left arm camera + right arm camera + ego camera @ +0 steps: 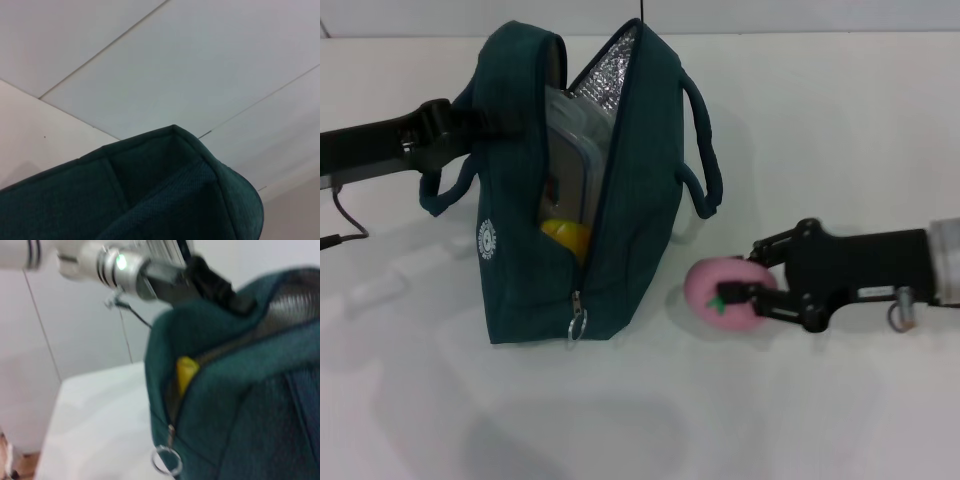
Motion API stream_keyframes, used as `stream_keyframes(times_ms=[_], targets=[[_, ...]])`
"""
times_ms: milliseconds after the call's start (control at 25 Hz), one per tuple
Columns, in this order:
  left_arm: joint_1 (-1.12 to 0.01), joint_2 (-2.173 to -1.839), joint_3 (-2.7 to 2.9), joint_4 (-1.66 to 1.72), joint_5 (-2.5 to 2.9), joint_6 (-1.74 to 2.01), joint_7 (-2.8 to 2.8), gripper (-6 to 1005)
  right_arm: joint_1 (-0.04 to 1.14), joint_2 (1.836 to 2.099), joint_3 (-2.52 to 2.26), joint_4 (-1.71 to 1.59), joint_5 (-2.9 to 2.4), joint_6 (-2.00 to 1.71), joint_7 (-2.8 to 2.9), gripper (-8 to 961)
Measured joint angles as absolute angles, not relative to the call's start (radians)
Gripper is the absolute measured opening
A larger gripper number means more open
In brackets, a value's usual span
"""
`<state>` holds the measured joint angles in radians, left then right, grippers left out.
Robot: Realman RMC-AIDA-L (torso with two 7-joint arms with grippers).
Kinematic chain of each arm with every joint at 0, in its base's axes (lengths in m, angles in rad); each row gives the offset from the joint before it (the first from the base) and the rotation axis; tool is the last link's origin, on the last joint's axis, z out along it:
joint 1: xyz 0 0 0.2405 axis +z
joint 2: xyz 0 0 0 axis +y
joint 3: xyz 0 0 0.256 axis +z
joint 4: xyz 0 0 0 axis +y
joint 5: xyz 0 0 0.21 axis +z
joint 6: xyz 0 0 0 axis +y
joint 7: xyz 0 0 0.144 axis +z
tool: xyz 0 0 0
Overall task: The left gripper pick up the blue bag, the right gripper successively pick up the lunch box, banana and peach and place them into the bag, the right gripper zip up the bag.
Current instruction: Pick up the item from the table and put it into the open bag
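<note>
The blue bag [620, 200] stands upright and unzipped on the white table, its silver lining showing. My left gripper [485, 120] is shut on the bag's fabric at its upper left side. The lunch box [570, 165] stands on edge inside the bag, and the yellow banana [565, 235] lies below it. The pink peach [720, 290] is held above the table to the right of the bag. My right gripper [745, 275] is closed around the peach. The right wrist view shows the bag [240, 405], the banana's tip [186, 371] and the zipper ring [166, 460]. The left wrist view shows bag fabric [175, 195] and the white wall behind it.
The zipper pull ring [578, 325] hangs at the bag's lower front end. One bag handle [705, 150] loops out on the right side. A black cable [345, 225] hangs from the left arm. The left arm [120, 262] shows to the left of the bag.
</note>
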<state>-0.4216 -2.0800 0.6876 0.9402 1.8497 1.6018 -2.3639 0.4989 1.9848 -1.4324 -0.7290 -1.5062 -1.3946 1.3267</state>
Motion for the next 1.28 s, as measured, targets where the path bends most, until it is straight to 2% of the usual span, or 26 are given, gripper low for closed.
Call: stream_keyframes(times_ms=[120, 280, 400, 680, 920, 1280], targets=[[-0.421, -2.081, 0.689, 0.94, 1.85, 1.601, -2.364, 36, 0.481, 1.983, -1.339, -0.754, -1.508, -1.494, 1.327, 243], [-0.42, -2.082, 0.693, 0.94, 1.85, 1.6, -2.364, 36, 0.467, 2.007, -1.212, -0.821, -1.493, -1.613, 1.328, 218], [-0.426, -2.084, 0.693, 0.935, 1.85, 1.6, -2.364, 36, 0.48, 2.014, -1.192, -0.842, -1.45, -1.63, 1.337, 195], [-0.432, -2.085, 0.694, 0.925, 1.832, 1.597, -2.358, 37, 0.607, 2.025, -1.221, -0.797, -1.334, -1.484, 1.339, 136], [-0.436, -2.085, 0.695, 0.895, 1.797, 1.597, -2.342, 36, 0.71, 2.025, -1.326, -0.77, -1.306, -1.344, 1.332, 98], [-0.444, -2.085, 0.691, 0.867, 1.788, 1.591, -2.321, 37, 0.763, 2.028, -1.51, -0.749, -1.304, -1.173, 1.332, 46]])
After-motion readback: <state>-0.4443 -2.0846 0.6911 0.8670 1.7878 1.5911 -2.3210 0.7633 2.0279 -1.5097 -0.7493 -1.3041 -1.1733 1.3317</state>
